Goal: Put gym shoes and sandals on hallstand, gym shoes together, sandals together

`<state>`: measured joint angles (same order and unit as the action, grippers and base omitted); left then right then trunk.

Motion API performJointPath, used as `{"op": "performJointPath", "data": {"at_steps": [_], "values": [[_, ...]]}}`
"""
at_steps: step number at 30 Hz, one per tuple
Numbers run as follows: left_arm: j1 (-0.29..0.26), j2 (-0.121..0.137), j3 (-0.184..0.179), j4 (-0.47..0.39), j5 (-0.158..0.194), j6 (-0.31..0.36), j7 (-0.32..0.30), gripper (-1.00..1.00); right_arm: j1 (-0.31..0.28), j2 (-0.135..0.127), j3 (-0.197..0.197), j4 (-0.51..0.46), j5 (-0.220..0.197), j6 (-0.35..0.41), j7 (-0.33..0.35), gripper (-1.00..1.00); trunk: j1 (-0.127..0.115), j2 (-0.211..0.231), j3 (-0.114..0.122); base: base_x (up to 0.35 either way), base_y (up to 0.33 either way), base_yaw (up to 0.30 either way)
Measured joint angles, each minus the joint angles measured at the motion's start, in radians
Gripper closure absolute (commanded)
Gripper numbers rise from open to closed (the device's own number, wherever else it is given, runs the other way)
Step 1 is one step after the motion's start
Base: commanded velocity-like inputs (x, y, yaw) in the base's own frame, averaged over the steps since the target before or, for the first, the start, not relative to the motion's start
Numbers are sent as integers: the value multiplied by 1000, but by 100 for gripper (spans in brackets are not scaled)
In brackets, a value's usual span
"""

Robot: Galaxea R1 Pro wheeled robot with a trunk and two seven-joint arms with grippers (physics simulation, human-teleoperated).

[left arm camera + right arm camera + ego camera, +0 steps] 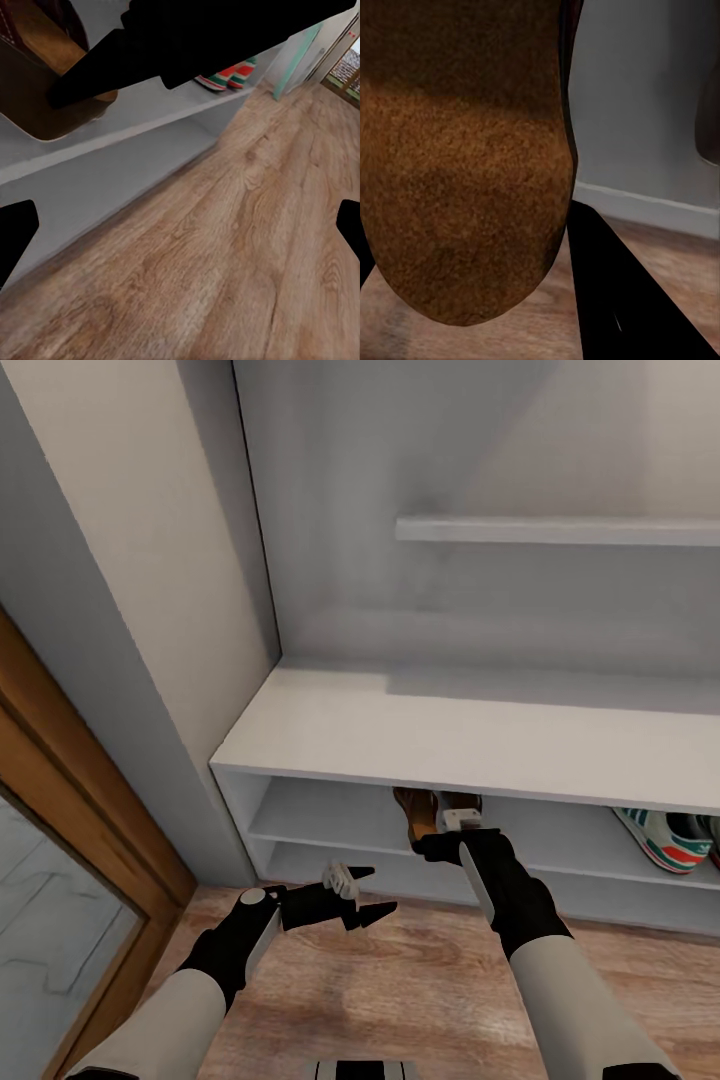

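one sandal [418, 815] clamped in the right hand [440, 838].

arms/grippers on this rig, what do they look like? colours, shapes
Both forearms are pale grey-white shells running into black wrist sections. The left gripper has two black, wedge-shaped pointed fingers, with a small light grey ribbed part at its base. The right gripper is black at the wrist with a light grey block near the fingers. No cables or markings visible.
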<state>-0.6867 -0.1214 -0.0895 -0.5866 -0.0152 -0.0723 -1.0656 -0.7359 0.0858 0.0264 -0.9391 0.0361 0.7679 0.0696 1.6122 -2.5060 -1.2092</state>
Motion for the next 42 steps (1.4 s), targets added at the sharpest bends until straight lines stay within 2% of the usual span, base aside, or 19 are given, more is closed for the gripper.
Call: {"op": "performJointPath", "data": {"at_steps": [42], "values": [[0, 0, 0, 0, 0, 0, 0, -100, 0, 0, -2, 0, 0, 1, 0, 100, 0, 0, 0, 47, 0, 0]]}}
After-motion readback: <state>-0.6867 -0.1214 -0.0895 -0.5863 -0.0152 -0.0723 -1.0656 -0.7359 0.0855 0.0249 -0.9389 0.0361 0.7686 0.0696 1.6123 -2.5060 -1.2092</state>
